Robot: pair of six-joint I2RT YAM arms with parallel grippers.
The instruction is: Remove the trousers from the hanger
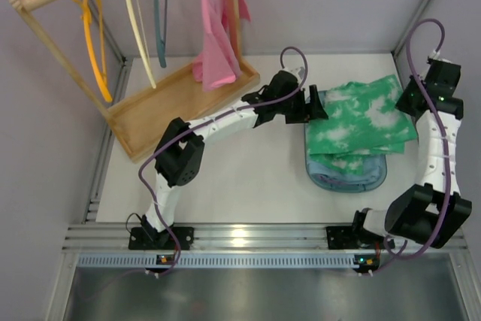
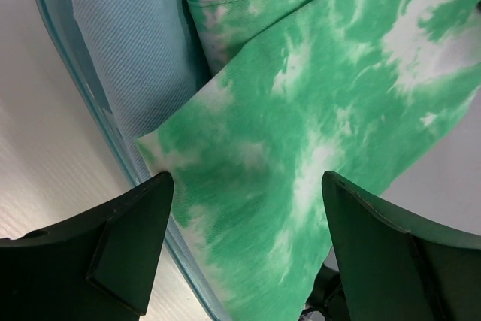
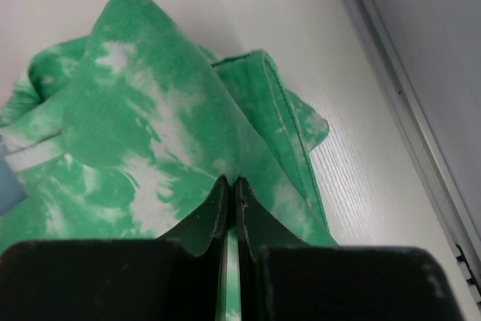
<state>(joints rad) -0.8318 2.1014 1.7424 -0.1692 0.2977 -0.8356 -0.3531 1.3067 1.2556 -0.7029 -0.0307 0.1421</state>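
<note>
The left gripper (image 1: pixel 318 107) hangs spread over the near-left edge of the one pair of trousers (image 1: pixel 362 118), while the right gripper (image 3: pixel 229 183) is pressed together on a fold at their far-right corner. The trousers lie folded on a light-blue cloth (image 2: pixel 128 43) on the tabletop (image 1: pixel 240 178), long axis running near-left to far-right. The single grey-blue hanger (image 1: pixel 160 20) hangs bare on the rack, well apart.

Open table (image 1: pixel 240 178) left of trousers (image 1: pixel 361 122), rack (image 1: pixel 180 99) behind

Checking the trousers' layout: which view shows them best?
Top external: the trousers lie only partly atop the blue tray. Left wrist shows only a patch between the open left end effector; right wrist shows a fold at the shut right end effector.
</note>
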